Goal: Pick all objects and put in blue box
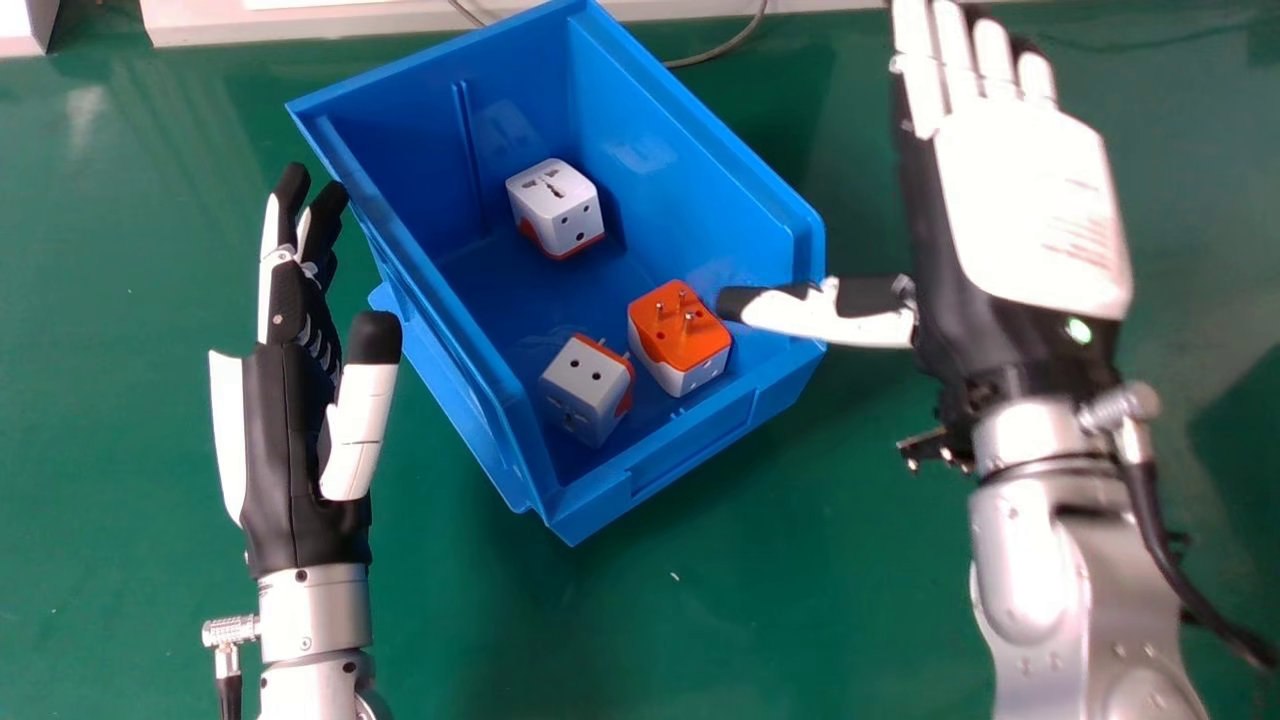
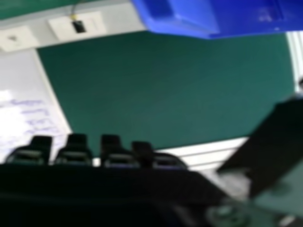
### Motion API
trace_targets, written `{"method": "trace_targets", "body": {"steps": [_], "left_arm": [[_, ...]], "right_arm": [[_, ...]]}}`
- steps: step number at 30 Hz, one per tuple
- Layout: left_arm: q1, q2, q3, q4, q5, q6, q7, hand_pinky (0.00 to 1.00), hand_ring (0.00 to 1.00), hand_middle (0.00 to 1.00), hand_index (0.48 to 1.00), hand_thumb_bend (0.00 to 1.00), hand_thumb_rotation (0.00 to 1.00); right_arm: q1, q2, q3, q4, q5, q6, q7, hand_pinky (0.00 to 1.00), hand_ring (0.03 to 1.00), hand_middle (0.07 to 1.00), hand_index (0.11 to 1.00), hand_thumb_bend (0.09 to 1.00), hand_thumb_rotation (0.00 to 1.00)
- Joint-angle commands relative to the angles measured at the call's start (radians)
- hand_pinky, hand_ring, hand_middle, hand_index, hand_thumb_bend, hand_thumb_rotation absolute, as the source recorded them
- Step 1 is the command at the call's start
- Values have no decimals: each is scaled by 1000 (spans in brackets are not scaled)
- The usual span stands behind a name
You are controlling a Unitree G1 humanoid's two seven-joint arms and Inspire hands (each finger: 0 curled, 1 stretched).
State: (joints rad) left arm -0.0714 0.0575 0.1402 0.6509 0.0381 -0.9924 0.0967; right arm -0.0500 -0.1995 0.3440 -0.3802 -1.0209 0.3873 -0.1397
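Observation:
Three plug adapters lie apart from the walls' tops inside the blue box [image 1: 690, 440]: a white one [image 1: 555, 205] toward the back, an orange-topped one [image 1: 680, 335] with pins up, and a white one with an orange side [image 1: 588, 385] near the front. My left hand [image 1: 285, 430] is open at the box's left side, fingers pointing away. To the box's right my right hand [image 1: 1030, 210] is open, its thumb over the box's right rim near the orange-topped adapter. In the right hand view my right hand [image 2: 113, 184] has straight fingers; the blue box [image 2: 189, 16] shows too.
The green table [image 1: 720, 620] surrounds the box. A pale ledge [image 1: 360, 18] runs along the table's far edge, with a thin grey cable [image 1: 715, 50] behind the box. In the right hand view, a whiteboard with writing [image 2: 28, 109] shows.

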Motion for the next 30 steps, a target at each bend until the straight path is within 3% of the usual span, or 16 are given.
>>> {"method": "trace_targets", "body": {"steps": [1,5,8,11,16,19,20,25,28,30], "left_arm": [[8,2,-7,-21,6,-8,-7,979,955,931,953,931,891],[12,4,-6,-22,9,-9,-9,977,955,932,954,925,895],[11,4,-4,-22,3,-9,-13,977,955,931,954,926,898],[9,8,-6,-14,1,-8,-22,978,955,931,954,929,900],[11,8,-12,-10,12,-11,-25,982,955,932,956,929,903],[13,5,-13,-6,15,-16,-24,987,953,929,957,922,911],[14,4,-13,-4,18,-18,-22,987,953,929,957,922,911],[20,1,-20,-3,17,-24,-25,988,945,922,953,907,912],[18,-2,-21,4,9,-30,-28,988,940,918,953,898,910],[16,0,-21,11,17,-32,-23,988,937,915,953,896,907]], "right_arm": [[42,25,-48,-45,81,-82,-80,961,990,1000,1000,874,510],[116,63,-122,-3,288,-279,-196,903,966,993,997,855,477],[184,177,-168,55,508,-426,-270,856,934,971,981,838,459],[227,251,-172,151,635,-559,-308,795,894,932,956,799,468],[254,290,-180,213,672,-624,-319,774,874,912,942,733,512],[249,309,-177,230,676,-648,-340,748,850,894,928,679,658],[247,309,-173,236,672,-657,-344,748,850,894,928,679,658],[246,310,-153,248,667,-672,-341,714,823,870,912,655,768],[245,312,-149,252,679,-673,-337,712,816,863,907,636,807],[243,313,-150,261,680,-678,-344,715,814,861,907,625,815]]}}
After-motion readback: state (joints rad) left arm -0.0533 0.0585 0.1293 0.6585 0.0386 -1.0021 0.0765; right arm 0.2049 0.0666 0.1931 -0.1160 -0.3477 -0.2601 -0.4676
